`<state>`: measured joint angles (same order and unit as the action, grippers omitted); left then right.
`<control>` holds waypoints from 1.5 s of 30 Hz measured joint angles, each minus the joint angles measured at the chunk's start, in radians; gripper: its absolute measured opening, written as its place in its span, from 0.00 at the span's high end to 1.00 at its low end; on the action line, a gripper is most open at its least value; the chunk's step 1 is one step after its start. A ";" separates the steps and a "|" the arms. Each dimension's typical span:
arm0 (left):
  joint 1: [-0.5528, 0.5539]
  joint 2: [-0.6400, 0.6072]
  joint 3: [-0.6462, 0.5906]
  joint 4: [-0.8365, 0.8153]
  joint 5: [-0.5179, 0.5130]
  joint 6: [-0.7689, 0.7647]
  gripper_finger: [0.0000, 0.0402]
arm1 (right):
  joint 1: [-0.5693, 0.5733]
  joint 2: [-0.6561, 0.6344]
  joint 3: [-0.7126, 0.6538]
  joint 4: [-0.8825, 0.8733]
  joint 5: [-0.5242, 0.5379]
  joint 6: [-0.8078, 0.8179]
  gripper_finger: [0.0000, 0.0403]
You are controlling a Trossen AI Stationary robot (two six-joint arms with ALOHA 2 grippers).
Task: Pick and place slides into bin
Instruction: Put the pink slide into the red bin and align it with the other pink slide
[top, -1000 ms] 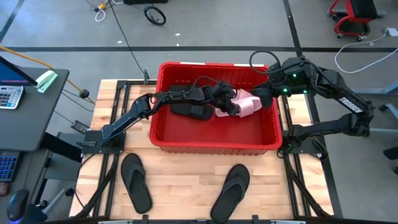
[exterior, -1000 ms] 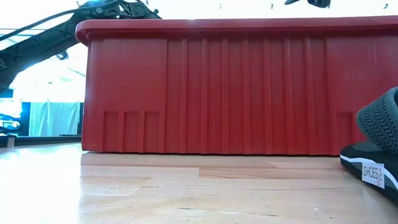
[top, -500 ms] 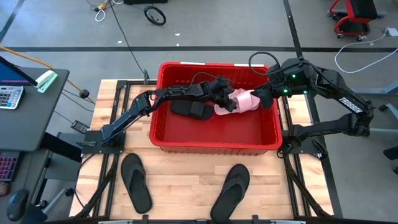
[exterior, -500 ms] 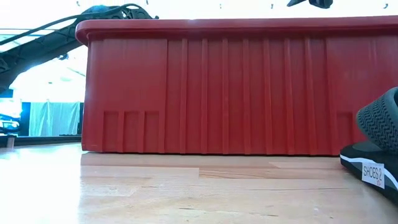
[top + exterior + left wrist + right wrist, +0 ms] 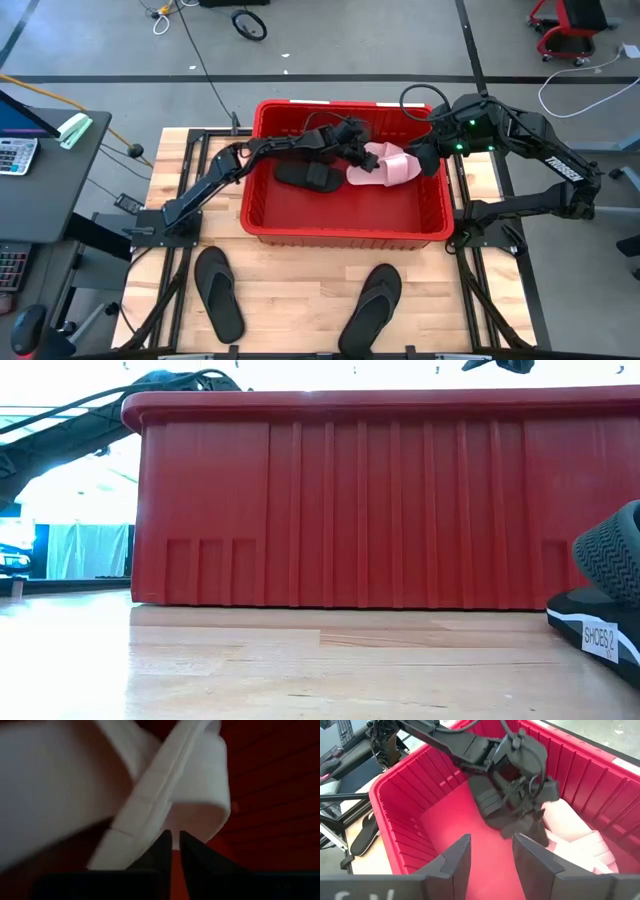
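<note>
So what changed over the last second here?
The left gripper drew back toward the far side of the bin, still right at the pink slides, which now lie partly covered inside. Its fingers look slightly apart. The right gripper kept hovering open at the bin's right end. The black slides in the bin and the flip-flops on the table stayed put.

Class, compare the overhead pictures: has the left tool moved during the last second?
Yes. The left tool has shifted toward the bin's far wall, away from the near wall, above the pink slides.
</note>
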<state>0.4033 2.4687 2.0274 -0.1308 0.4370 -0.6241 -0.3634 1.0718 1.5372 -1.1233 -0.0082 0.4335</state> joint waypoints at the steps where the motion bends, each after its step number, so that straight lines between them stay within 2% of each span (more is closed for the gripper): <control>1: 0.002 -0.004 0.000 0.007 0.002 0.021 0.87 | 0.000 0.000 0.000 0.000 0.000 0.000 0.63; 10: 0.015 -0.057 0.002 -0.010 0.006 0.245 0.59 | 0.000 0.000 0.000 -0.002 0.000 0.000 0.63; 14: 0.007 -0.059 0.003 -0.113 -0.007 0.373 0.51 | 0.000 0.000 0.000 -0.006 0.000 0.000 0.63; 17: 0.006 -0.058 0.004 -0.192 -0.067 0.419 0.48 | 0.000 0.000 0.000 -0.006 0.000 0.000 0.63; 24: 0.013 -0.057 0.003 -0.276 -0.174 0.426 0.49 | 0.000 0.000 0.000 -0.006 0.000 -0.014 0.63; 32: 0.012 -0.074 0.002 -0.259 -0.183 0.435 0.54 | 0.000 0.000 0.000 -0.007 0.000 -0.015 0.63; 45: 0.015 -0.074 0.002 -0.326 -0.205 0.539 0.51 | 0.000 0.000 0.000 -0.007 0.000 -0.019 0.63</control>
<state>0.4179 2.3943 2.0289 -0.4569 0.2324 -0.0852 -0.3634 1.0718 1.5375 -1.1301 -0.0086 0.4149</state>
